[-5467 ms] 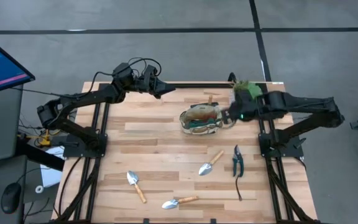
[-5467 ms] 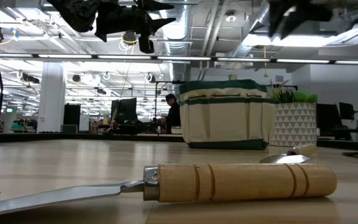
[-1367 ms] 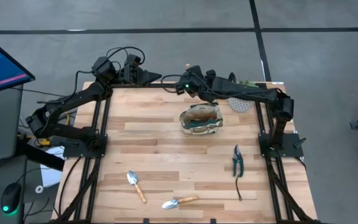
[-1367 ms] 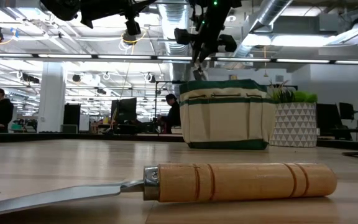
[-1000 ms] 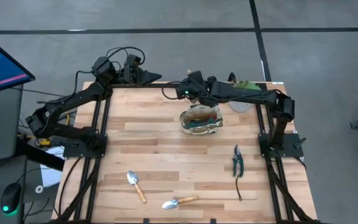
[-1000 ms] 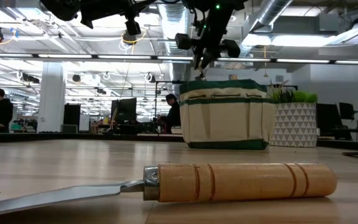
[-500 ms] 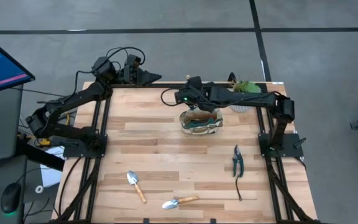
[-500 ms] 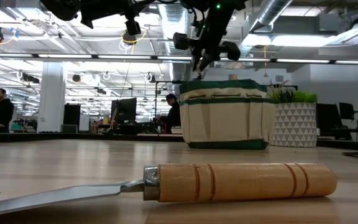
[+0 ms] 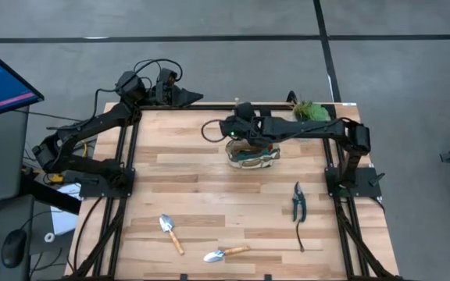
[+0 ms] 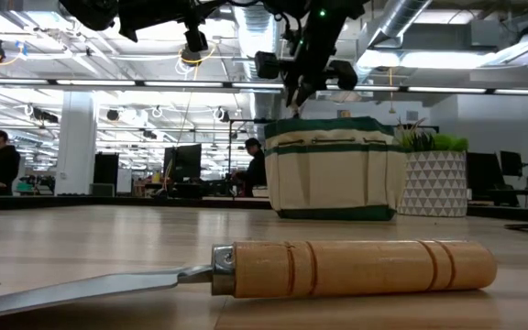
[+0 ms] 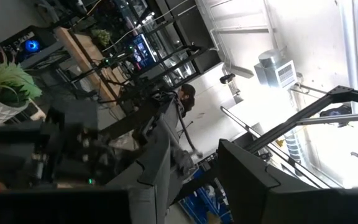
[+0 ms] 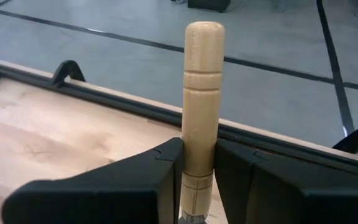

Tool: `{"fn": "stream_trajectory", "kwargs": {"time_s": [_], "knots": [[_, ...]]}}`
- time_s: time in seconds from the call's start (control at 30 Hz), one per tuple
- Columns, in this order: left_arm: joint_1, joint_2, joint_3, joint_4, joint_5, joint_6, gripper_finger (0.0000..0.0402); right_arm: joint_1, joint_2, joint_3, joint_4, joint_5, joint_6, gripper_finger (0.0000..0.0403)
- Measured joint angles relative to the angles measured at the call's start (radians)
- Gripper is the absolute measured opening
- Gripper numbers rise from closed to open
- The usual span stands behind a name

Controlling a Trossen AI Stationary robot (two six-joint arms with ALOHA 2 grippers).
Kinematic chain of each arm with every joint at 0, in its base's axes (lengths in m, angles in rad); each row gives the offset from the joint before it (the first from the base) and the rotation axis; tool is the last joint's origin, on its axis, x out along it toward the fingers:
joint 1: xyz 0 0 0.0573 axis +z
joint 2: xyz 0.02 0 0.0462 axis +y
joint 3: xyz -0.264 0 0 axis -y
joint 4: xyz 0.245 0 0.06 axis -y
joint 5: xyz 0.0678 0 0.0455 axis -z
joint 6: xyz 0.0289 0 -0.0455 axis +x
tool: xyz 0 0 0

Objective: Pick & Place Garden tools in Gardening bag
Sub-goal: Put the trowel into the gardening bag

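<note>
A wooden tabletop [image 9: 194, 168] is carrying a small beige gardening bag [image 9: 251, 151] with dark green trim, sitting toward the far middle. The right arm is reaching across from the right side, and its right gripper [image 9: 241, 131] is hanging just over the far-left edge of the bag's mouth. In the right wrist view, the two dark fingers [image 12: 166, 163] are clamping a held trowel [image 12: 199, 93] by its light wooden handle, which is standing upright with the rounded end pointing up; its metal head is hidden below. In the low view, this gripper [image 10: 297, 92] is hovering just above the bag's rim [image 10: 334, 124].

The left arm is waiting folded at the far left corner, its left gripper [image 9: 186, 97] pointing along the table's far edge with the fingers standing apart.

Three tools are lying loose on the tabletop. A left trowel [image 9: 170, 232] and a front trowel [image 9: 225, 253] are resting near the front edge, and dark-handled pruning shears [image 9: 298, 201] are lying on the right side. A green plant [image 9: 309, 110] in a white pot is standing at the far right corner, near the bag.
</note>
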Motion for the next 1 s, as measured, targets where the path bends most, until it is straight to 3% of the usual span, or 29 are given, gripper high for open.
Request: {"fn": "stream_trajectory", "kwargs": {"time_s": [0.67,0.9,1.0], "knots": [[0.0,0.0,0.0,0.0,0.017,0.0,0.0108,0.038,-0.018,-0.053,0.063,0.031,-0.051,0.0056],[0.0,0.0,0.0,0.0,0.017,0.0,0.0108,0.044,-0.069,-0.206,0.302,0.033,-0.057,0.0056],[0.0,0.0,0.0,0.0,0.016,0.0,0.0108,0.045,-0.112,-0.263,0.315,0.027,-0.06,0.0056]]}}
